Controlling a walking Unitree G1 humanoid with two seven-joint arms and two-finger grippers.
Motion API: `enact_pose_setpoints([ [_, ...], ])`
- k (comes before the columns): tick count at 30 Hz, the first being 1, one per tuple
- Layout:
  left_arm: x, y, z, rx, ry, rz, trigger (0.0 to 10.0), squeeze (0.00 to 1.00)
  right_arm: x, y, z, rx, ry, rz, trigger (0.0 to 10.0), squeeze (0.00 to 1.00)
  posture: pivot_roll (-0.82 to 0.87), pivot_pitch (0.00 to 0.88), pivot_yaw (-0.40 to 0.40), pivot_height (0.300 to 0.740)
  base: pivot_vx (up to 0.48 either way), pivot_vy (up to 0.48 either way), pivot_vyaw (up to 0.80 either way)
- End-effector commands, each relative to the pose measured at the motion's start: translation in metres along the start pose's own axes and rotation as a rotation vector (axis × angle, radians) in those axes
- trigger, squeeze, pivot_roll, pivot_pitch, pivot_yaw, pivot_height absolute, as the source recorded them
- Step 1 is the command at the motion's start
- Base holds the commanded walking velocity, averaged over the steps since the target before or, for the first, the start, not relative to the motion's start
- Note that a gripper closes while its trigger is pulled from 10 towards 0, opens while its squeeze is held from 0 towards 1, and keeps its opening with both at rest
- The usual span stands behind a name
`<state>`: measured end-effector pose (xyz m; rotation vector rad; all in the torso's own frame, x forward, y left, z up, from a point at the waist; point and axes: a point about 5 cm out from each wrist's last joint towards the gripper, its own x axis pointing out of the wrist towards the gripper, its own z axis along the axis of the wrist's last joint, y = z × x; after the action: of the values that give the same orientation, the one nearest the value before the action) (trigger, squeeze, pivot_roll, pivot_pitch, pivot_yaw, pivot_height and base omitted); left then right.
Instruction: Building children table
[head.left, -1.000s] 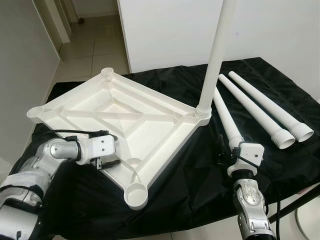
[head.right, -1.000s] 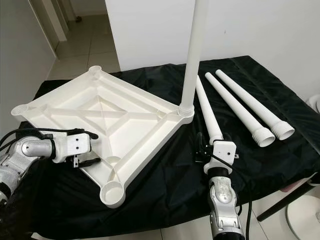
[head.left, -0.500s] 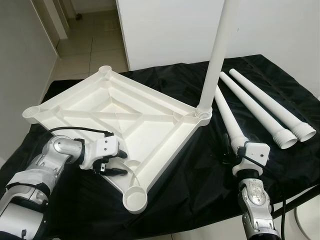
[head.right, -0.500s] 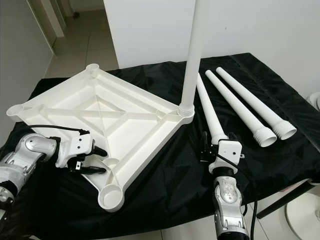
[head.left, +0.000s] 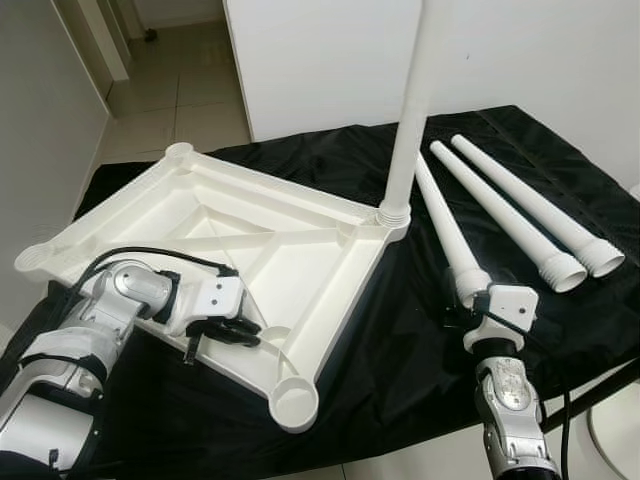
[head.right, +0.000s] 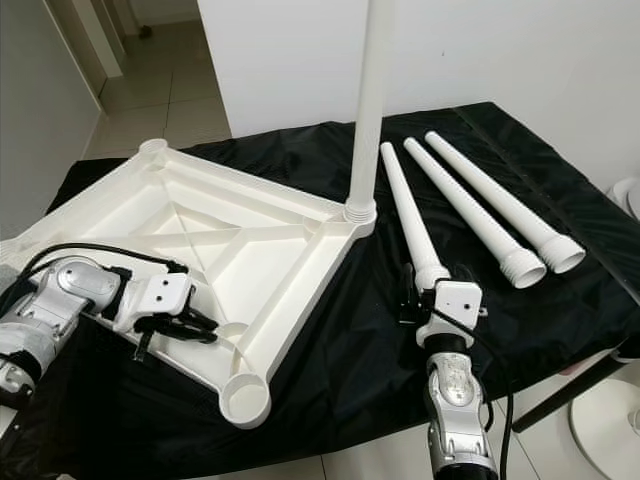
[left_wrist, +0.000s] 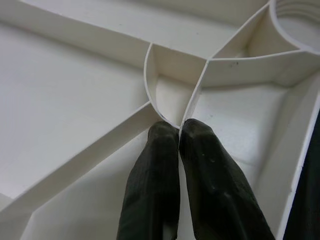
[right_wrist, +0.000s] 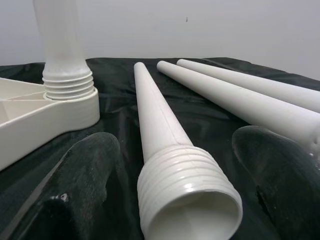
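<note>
The white table top lies upside down on the black cloth. One white leg stands screwed upright in its right corner socket. My left gripper is shut on a thin rib of the table top, close to the near corner socket; its fingertips pinch the rib. Three loose legs lie on the right. My right gripper is open, one finger on each side of the threaded end of the nearest loose leg, without closing on it.
The other two loose legs lie parallel further right, threaded ends towards me. The black cloth hangs over the front edge. A white wall panel stands behind, with tiled floor at the far left.
My left gripper has shifted along the table top's near edge and shut on a rib. The table top has swung, its left corner coming nearer. The right gripper stays at the leg's end.
</note>
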<state>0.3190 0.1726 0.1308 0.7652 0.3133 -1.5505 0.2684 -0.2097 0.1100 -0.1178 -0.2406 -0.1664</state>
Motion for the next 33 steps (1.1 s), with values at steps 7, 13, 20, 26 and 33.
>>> enact_pose_setpoints([
  [7,0.012,0.005,-0.010,-0.140,-0.082,0.250,1.6,0.00,-0.003,0.003,0.000,0.012,0.005,-0.007,10.0,0.00,-0.10,0.052,0.105,0.740,0.000,0.000,0.00],
  [13,0.014,0.011,-0.014,-0.183,-0.097,0.421,0.3,0.00,-0.004,0.005,0.000,0.017,0.006,-0.007,10.0,0.00,-0.10,0.059,0.103,0.740,0.000,0.000,0.00],
  [20,0.010,0.017,-0.020,-0.216,-0.052,0.604,10.0,0.00,-0.004,0.007,-0.001,0.022,0.009,-0.005,10.0,0.00,-0.10,0.063,0.100,0.740,0.000,0.000,0.00],
  [26,0.005,0.013,-0.023,-0.258,-0.090,0.578,10.0,0.76,-0.003,0.008,0.000,0.024,0.009,0.004,10.0,0.00,-0.09,0.063,0.093,0.740,0.000,0.000,0.00],
  [33,-0.008,0.016,-0.025,-0.239,-0.060,0.583,10.0,0.00,-0.004,0.008,-0.001,0.023,0.010,0.005,10.0,0.00,-0.09,0.059,0.093,0.740,0.000,0.000,0.00],
])
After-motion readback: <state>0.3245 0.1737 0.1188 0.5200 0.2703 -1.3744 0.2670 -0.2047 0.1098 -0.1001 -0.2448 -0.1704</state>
